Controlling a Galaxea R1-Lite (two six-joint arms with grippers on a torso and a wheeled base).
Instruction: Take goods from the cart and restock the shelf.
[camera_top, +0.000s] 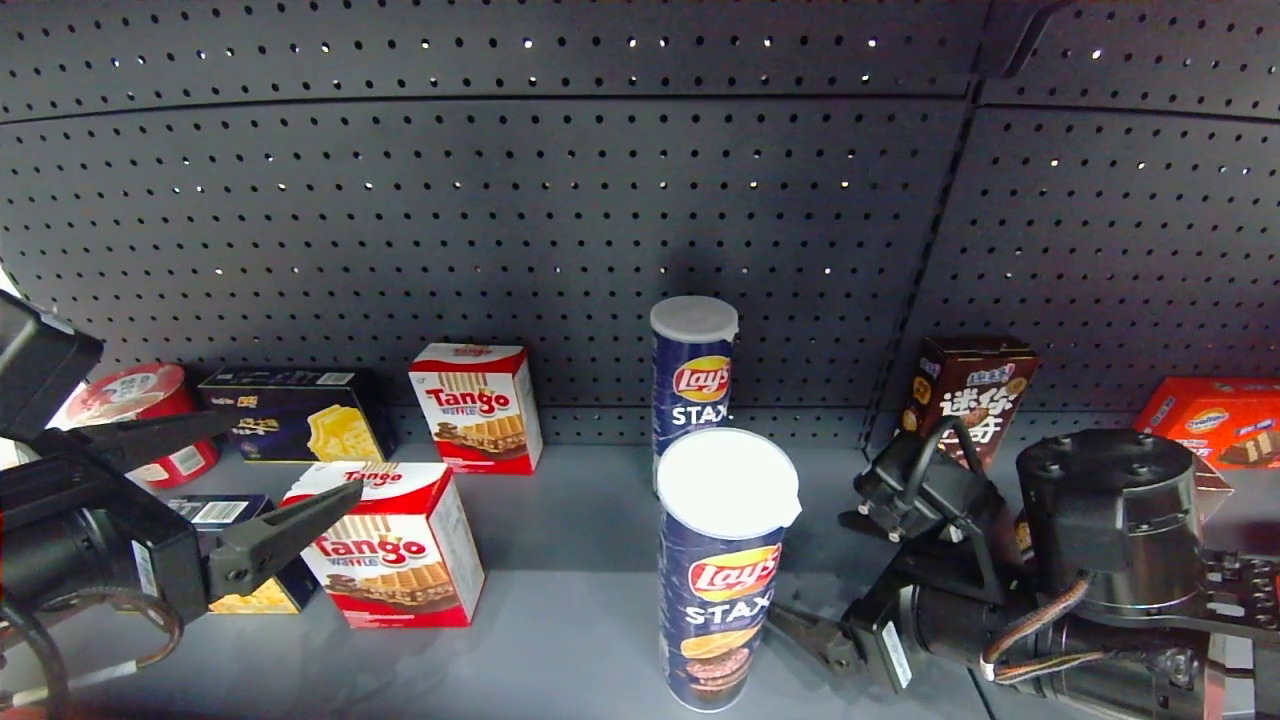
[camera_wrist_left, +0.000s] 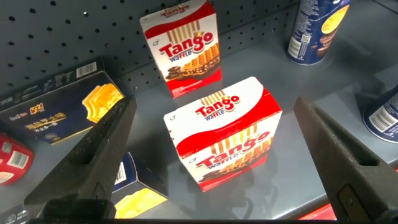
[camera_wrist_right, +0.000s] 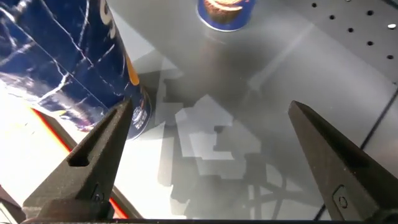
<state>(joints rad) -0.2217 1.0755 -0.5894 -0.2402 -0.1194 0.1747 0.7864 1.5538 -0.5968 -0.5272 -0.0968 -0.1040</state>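
Danger, in the head view, lies with the front chip can (camera_top: 722, 570). It is tall and upright, near the front edge of the grey shelf (camera_top: 580, 540), with the rear chip can (camera_top: 693, 375) behind it and a dark perforated back panel (camera_top: 500, 200) beyond.

In the left wrist view the left hand (camera_wrist_left: 212, 106) is spread wide and holds nothing. The front wafer box (camera_wrist_left: 222, 134) stands between its fingers, apart from both. A skew closing could push it against the dark biscuit box (camera_wrist_left: 134, 186) beside one finger.

In the right wrist view the right hand (camera_wrist_right: 210, 109) is also wide apart and empty. The front chip can is just beside one finger, so a sideways move may topple it off the shelf.
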